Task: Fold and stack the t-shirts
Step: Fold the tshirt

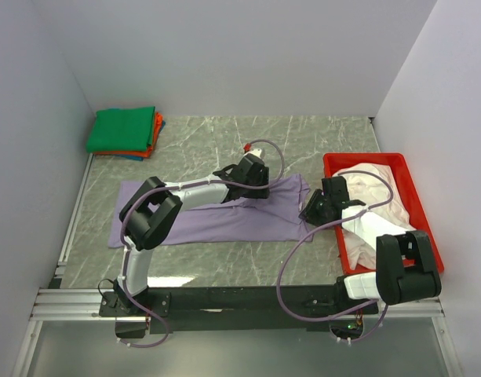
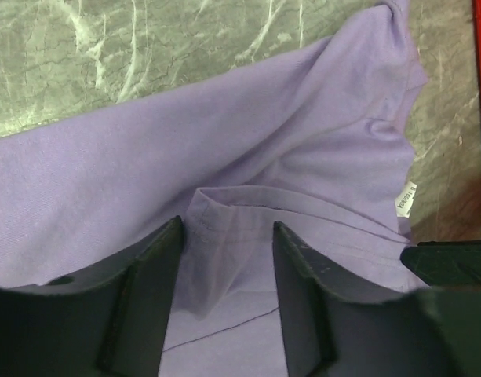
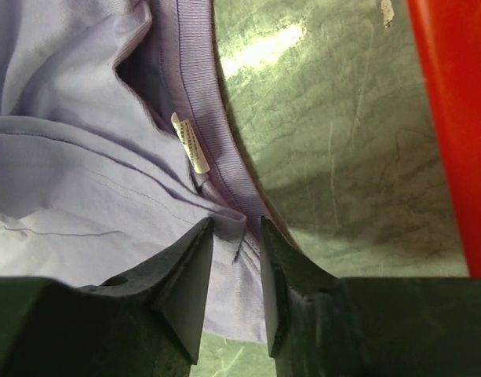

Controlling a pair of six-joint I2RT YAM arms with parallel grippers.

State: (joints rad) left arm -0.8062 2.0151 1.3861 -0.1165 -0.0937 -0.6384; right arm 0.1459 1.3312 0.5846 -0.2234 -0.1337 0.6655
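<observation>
A lavender t-shirt (image 1: 216, 214) lies spread across the middle of the marble table, its white neck label (image 3: 190, 141) by the collar. My left gripper (image 1: 252, 188) is down on the shirt, well in from its far edge. Its jaws (image 2: 227, 224) stand apart with a raised fold of lavender cloth between them. My right gripper (image 1: 308, 212) is at the shirt's right end. Its fingers (image 3: 235, 221) straddle the collar edge with a narrow gap. Folded green, orange-red and blue t-shirts (image 1: 126, 132) are stacked at the back left. A pale pinkish-white t-shirt (image 1: 373, 196) lies crumpled in the tray.
The red plastic tray (image 1: 364, 157) stands at the right, close beside my right gripper, and its wall (image 3: 452, 118) fills the right of the right wrist view. White walls enclose the table on three sides. A metal rail runs along the near edge.
</observation>
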